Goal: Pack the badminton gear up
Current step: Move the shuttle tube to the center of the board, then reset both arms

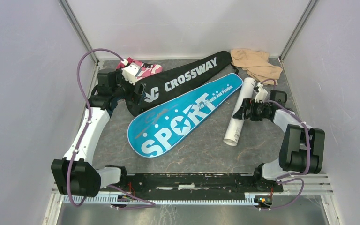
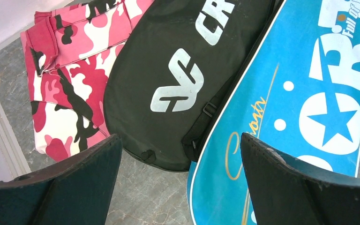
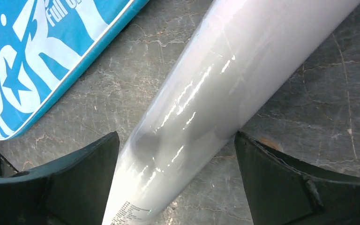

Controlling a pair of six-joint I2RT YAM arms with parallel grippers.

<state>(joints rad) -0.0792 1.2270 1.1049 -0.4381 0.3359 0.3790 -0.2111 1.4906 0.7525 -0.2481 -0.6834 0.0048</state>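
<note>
Since the right gripper (image 3: 176, 136) hangs low over the long white tube (image 1: 234, 129) with its jaws spread wide, one on each side and clamping nothing, the tube appears to be the piece in hand on that side. If a grip is meant, it should close squarely across the round body, not at a slant, because the wall is glossy and probably slick. A light squeeze seems wise, as a hollow tube may dent. Taking it near the middle of its length should keep it level when it is lifted.

The left gripper (image 2: 179, 137) is equally wide open and holds nothing. It hovers above the rounded end of the black "CROSSWAY" cover (image 1: 183, 79), where a small strap buckle and a zip pull show at the edge.

The tube lies flat on the grey marbled table (image 1: 206, 154), right of centre, with one end pointing toward the beige cloth (image 1: 258, 63). Small print shows near its nearer end. The blue "SPORT" cover (image 1: 183, 119) lies diagonally just left of it. The black cover lies along the blue one's far side, and the two meet at their broad ends. The pink camouflage cloth (image 1: 143, 69) sits at the far left corner, partly under the black cover. No racket or shuttlecock lies in sight, and the pictures do not show whether the covers are filled.
</note>
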